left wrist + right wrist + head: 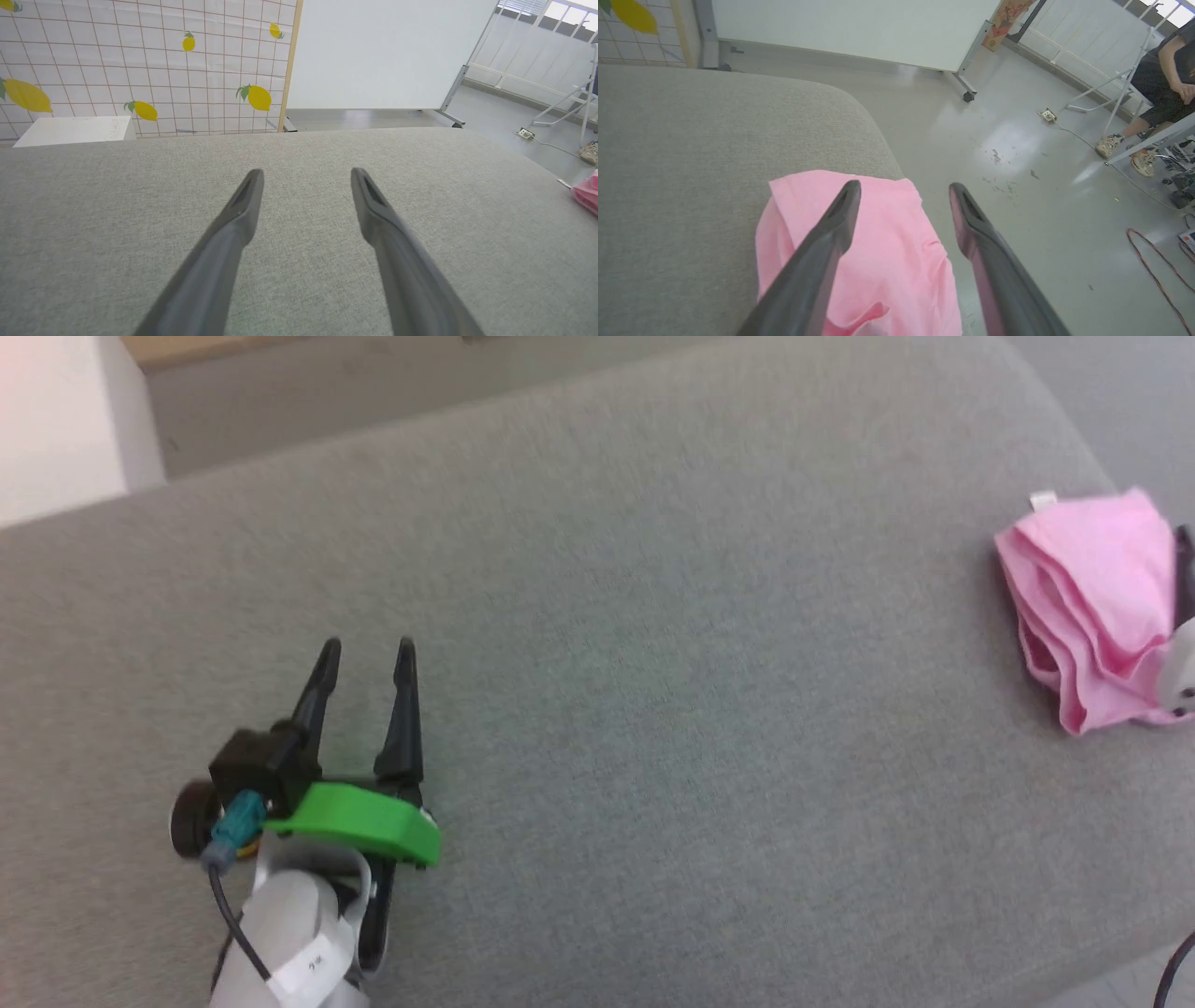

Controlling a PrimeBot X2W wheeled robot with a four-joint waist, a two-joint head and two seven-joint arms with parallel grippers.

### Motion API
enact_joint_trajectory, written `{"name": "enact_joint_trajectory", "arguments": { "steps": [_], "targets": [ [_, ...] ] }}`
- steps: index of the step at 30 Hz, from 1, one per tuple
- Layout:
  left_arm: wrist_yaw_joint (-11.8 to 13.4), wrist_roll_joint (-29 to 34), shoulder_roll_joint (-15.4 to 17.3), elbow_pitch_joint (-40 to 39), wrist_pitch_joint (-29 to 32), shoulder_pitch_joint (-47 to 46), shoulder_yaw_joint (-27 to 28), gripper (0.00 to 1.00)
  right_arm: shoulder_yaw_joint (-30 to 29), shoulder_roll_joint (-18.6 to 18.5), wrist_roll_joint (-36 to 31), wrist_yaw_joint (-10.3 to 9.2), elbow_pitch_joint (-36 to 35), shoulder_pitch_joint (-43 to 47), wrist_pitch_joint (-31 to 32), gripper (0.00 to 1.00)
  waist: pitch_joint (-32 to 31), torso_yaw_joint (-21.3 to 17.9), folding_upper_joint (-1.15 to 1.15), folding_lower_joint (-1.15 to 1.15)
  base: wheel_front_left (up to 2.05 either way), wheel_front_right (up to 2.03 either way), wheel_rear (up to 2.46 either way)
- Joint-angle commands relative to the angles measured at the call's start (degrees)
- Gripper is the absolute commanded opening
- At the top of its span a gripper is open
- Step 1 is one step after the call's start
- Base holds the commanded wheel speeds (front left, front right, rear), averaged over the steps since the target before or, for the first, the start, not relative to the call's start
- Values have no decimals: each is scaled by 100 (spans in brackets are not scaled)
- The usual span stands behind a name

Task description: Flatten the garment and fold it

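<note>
Your left gripper (367,649) has its fingers wide apart over the grey cushion (653,616), holding nothing. Your right gripper (903,186) is spread wide, released, over the bunched garment (882,261) at the cushion's right edge.

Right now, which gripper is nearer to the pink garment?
Right. The right gripper is open directly over the pink garment, near the right edge of the grey surface. The left gripper, also open, is over bare surface well to the garment's left.
</note>
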Motion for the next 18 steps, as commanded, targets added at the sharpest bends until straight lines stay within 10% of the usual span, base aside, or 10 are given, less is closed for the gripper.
{"name": "enact_joint_trajectory", "arguments": {
  "steps": [1,18],
  "targets": [
    [44,-61,-29,43,-51,125,16,100,113,59,209,-10,-221,196,-53,100,-966,468,0,0,0,0,0],
    [159,-286,-162,371,-68,632,-348,100,311,1004,1581,-10,-4086,3300,228,100,-1987,1917,0,0,0,0,0]
  ]
}}
